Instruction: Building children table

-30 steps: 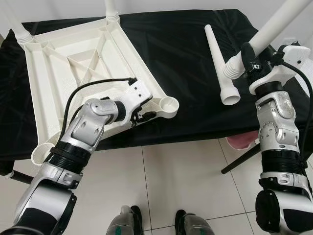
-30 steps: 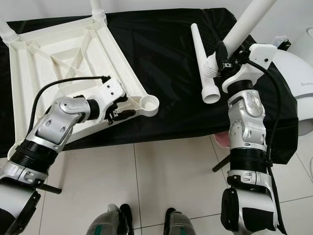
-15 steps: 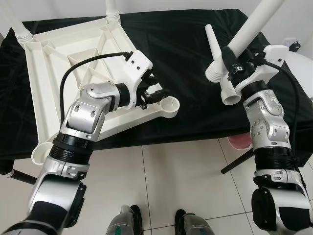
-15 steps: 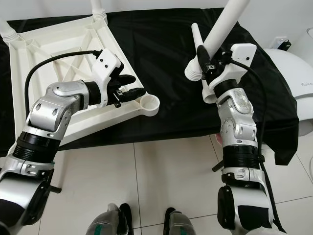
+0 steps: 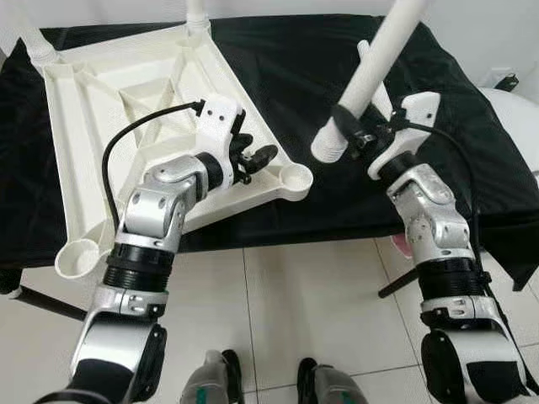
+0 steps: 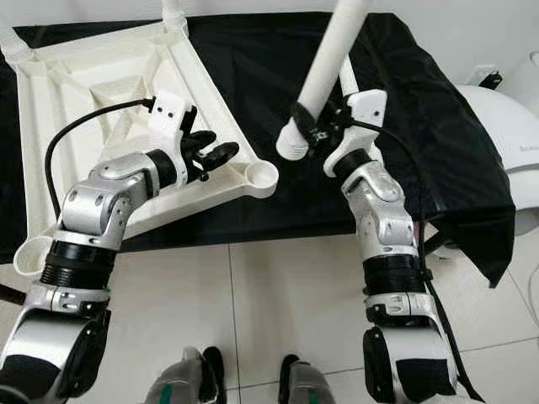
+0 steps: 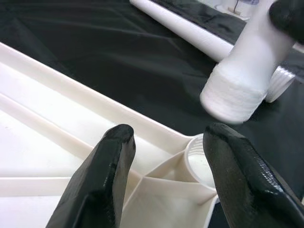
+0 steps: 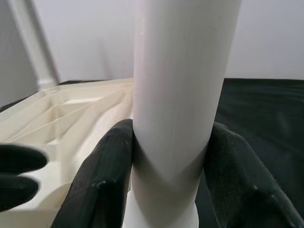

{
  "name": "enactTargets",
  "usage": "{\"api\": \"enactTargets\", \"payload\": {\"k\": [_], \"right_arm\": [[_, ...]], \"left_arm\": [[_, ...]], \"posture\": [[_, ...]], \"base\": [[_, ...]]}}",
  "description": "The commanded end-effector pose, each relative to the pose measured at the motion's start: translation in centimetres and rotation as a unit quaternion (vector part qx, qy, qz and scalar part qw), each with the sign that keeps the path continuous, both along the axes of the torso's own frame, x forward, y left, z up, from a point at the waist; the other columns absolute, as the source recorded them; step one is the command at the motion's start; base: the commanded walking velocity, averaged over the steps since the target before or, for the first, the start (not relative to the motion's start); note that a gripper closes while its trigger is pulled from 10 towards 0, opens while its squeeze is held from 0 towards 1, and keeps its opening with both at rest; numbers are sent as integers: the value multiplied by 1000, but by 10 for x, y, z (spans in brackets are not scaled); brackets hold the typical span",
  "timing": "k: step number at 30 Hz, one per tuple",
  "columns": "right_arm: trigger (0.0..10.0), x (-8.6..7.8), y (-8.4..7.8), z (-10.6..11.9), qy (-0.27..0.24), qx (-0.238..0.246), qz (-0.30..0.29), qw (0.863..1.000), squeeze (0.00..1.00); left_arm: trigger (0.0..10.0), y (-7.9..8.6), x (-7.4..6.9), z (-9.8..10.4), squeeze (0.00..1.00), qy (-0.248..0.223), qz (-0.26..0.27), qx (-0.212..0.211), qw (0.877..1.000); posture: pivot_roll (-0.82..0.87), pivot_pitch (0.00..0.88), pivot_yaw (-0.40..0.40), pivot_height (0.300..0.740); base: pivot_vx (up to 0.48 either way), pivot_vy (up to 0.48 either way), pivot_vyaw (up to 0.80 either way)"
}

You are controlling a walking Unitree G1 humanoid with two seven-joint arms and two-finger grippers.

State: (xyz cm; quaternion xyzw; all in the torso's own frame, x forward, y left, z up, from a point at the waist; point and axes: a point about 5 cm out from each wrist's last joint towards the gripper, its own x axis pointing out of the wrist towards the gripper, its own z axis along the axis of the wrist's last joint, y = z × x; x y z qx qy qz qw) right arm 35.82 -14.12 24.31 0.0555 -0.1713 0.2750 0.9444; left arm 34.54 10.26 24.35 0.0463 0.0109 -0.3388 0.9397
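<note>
White tabletop frame (image 5: 126,109): lying upside down on the black-draped table (image 5: 286,50), empty corner socket (image 5: 295,178) facing up. Left gripper (image 5: 257,156): hovering beside that socket, fingers spread. Right gripper (image 5: 360,135): fingers pinching a white leg (image 5: 370,71), its threaded end hanging near the socket.

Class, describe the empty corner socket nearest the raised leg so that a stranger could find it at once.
Start at the white tabletop lying upside down on the black cloth. Follow its near edge toward the right gripper holding the white leg. The round open socket sits at that corner; the two far corners already have legs.
</note>
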Motion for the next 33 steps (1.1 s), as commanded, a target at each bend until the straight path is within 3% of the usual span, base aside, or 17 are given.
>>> {"api": "enactTargets", "payload": {"k": [1, 2, 12, 26, 33], "right_arm": [[10000, -1, 6, -5, 8, -1, 30, 1000, 0], [10000, -1, 13, -7, 13, -2, 66, 998, 0], [10000, -1, 26, -8, 5, -13, 117, 993, 0], [10000, 0, 23, -10, -5, -30, 141, 989, 0], [10000, 1, 16, -9, -15, -51, 145, 988, 0]], "left_arm": [[10000, 2, -2, -1, 0, -3, 21, -4, 1000], [10000, 3, -7, 0, 0, -21, 41, -4, 999], [10000, 11, -17, -11, 0, -47, 108, -5, 993], [10000, 0, -36, -35, 0, -30, 68, 22, 997], [10000, -3, -37, -38, 0, -26, 67, 27, 997]], "posture": [[-56, 181, -34, 740], [-51, 181, -40, 740], [-32, 170, -56, 740], [-31, 163, -52, 740], [-36, 174, -47, 740]], "base": [[0, 0, 0], [0, 0, 0], [0, 0, 0], [0, 0, 0], [0, 0, 0]]}}
